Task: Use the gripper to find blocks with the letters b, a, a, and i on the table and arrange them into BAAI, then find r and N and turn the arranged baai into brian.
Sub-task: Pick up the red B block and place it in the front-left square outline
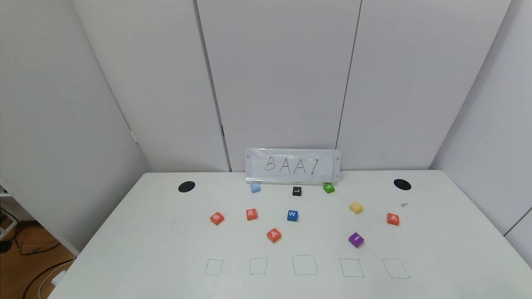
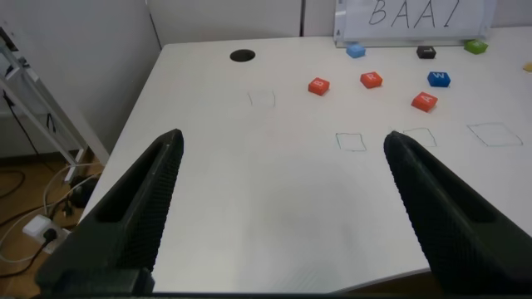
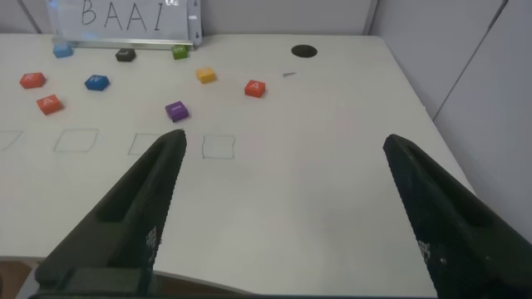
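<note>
On the white table lie the orange-red B cube, two orange-red A cubes and the purple I cube. The orange-red R cube sits between the B cube and a blue W cube. My left gripper is open and empty above the table's near left part, far from the B cube. My right gripper is open and empty above the near right part, short of the I cube. Neither gripper shows in the head view.
A BAAI sign stands at the back. Before it lie light blue, black L, green S and yellow cubes. A row of several pen-drawn squares runs along the front. Two black holes sit near the back.
</note>
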Robot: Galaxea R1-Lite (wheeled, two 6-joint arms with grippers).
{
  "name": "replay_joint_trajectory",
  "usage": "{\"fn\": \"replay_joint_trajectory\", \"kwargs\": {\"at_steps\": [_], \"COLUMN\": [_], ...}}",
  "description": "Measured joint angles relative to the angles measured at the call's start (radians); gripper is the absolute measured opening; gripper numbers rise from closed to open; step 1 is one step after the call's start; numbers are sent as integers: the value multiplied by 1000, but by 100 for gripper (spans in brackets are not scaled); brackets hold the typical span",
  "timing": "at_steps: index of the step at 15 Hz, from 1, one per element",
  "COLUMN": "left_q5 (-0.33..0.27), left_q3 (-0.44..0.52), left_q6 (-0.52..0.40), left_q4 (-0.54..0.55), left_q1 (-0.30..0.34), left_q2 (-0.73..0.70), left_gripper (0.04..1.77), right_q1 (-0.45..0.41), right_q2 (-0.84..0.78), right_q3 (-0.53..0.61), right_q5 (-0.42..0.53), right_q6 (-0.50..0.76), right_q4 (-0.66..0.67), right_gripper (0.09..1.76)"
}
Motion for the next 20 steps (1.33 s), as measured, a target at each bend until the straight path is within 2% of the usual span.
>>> {"fn": "replay_joint_trajectory", "kwargs": {"at_steps": [4, 8, 11, 15, 20], "left_q5": [0, -7, -10, -14, -24], "left_q3": [-138, -307, -431, -524, -615], "left_q6": [-6, -7, -6, -5, -8], "left_q4": [52, 55, 50, 44, 44], "left_q1": [0, -2, -10, -12, -12], "left_q2": [77, 238, 386, 569, 785], "left_gripper": [172, 172, 172, 172, 172], "right_q1": [4, 5, 3, -2, 5], "right_q2": [91, 289, 456, 649, 893], "right_q3": [-137, -285, -387, -493, -681], "right_q5": [-1, 1, 1, 3, 5], "right_q6": [0, -7, -86, -119, -25], "right_q4": [59, 65, 63, 62, 61], "right_gripper": [171, 171, 171, 171, 171]}}
